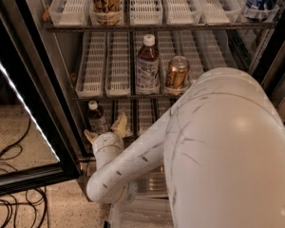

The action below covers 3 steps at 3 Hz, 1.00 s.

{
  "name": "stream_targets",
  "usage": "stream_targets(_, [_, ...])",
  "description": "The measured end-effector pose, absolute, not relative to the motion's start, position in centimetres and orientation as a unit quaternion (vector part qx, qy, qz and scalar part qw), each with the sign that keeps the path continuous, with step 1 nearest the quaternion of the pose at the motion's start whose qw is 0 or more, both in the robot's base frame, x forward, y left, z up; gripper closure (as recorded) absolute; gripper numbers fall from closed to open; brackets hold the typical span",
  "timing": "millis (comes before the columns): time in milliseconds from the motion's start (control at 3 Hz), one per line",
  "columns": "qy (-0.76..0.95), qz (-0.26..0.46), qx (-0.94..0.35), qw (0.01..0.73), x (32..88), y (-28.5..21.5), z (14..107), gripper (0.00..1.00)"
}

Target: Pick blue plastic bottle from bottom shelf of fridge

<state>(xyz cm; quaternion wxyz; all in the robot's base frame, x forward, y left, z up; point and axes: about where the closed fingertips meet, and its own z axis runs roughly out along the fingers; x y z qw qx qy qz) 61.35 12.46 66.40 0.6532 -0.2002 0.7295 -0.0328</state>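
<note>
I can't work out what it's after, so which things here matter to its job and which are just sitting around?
Job: small clear white-capped plastic bottle of dark liquid; bottom shelf of white slotted trays; steel fridge; pale two-finger gripper, open, close by that bottle.
Just there: taller brown bottle; gold can; black floor cables.
</note>
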Motion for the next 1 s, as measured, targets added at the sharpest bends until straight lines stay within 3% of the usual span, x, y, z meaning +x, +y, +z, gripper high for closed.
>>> stream_targets(1000, [0.721,-0.002,-0.169,0.672,62.9,14.2,66.6,0.25])
